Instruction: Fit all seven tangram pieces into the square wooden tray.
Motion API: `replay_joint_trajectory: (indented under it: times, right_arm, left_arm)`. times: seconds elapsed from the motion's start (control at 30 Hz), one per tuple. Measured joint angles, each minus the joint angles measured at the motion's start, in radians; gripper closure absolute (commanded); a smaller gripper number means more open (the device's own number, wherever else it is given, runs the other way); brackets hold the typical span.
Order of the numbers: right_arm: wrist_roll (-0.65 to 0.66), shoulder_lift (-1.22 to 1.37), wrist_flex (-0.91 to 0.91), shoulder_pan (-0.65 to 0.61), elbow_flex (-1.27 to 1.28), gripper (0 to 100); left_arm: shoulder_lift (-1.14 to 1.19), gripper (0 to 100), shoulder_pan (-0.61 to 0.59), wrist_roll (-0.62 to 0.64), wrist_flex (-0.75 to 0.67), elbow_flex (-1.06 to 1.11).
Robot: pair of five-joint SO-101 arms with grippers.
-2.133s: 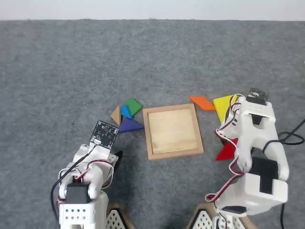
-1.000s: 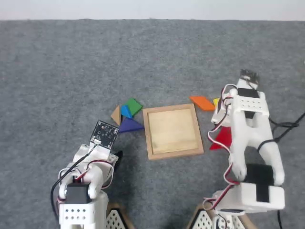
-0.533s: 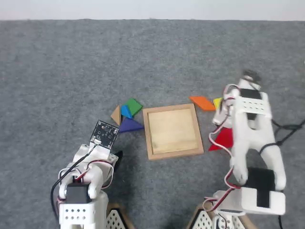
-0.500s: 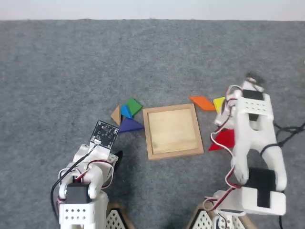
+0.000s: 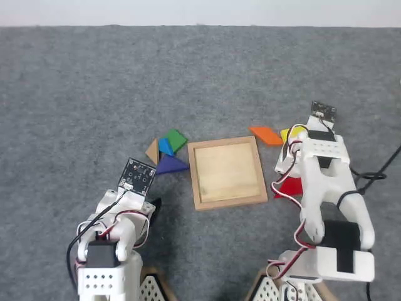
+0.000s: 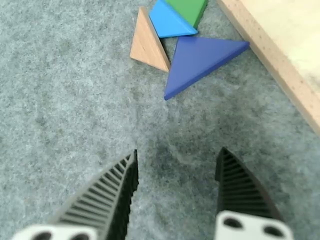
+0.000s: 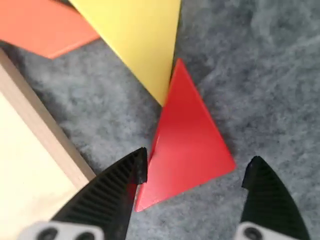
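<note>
While the right gripper (image 7: 197, 162) hangs spread wide, the red triangle (image 7: 187, 145) lies between its fingers, tip touching the yellow triangle (image 7: 137, 35), wooden tray (image 7: 40, 135) just beside. Left gripper (image 6: 177, 156), also spread, hovers short of the purple triangle (image 6: 200, 60).

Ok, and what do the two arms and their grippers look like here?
The left arm and right arm are white plastic shells with black servo blocks, loose red, black and white wires, and a small dark circuit board at each wrist. The left gripper and right gripper each have two black, ribbed fingers tapering to points, on pale bases with round holes.
</note>
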Motion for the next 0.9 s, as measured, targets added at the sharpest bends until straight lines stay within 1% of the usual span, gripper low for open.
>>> replay_joint_trajectory:
  times: [0.33, 0.6, 0.67, 0.77, 0.9]
  right_arm:
    - [-0.044, 0.000, -0.060, 0.002, 0.041, 70.5]
    - [-0.054, 0.097, -0.064, -0.002, 0.011, 70.8]
    - [-0.054, 0.103, -0.061, -0.002, 0.006, 73.9]
    - [-0.054, 0.103, -0.061, 0.005, 0.006, 81.2]
    - [-0.054, 0.101, -0.061, 0.008, 0.005, 82.4]
  left_arm:
    - [0.000, 76, 0.000, 0.000, 0.000, 0.000]
    - [0.000, 76, 0.000, 0.000, 0.000, 0.000]
    - [0.000, 76, 0.000, 0.000, 0.000, 0.000]
    - [0.000, 76, 0.000, 0.000, 0.000, 0.000]
    - [0.000, 76, 0.000, 0.000, 0.000, 0.000]
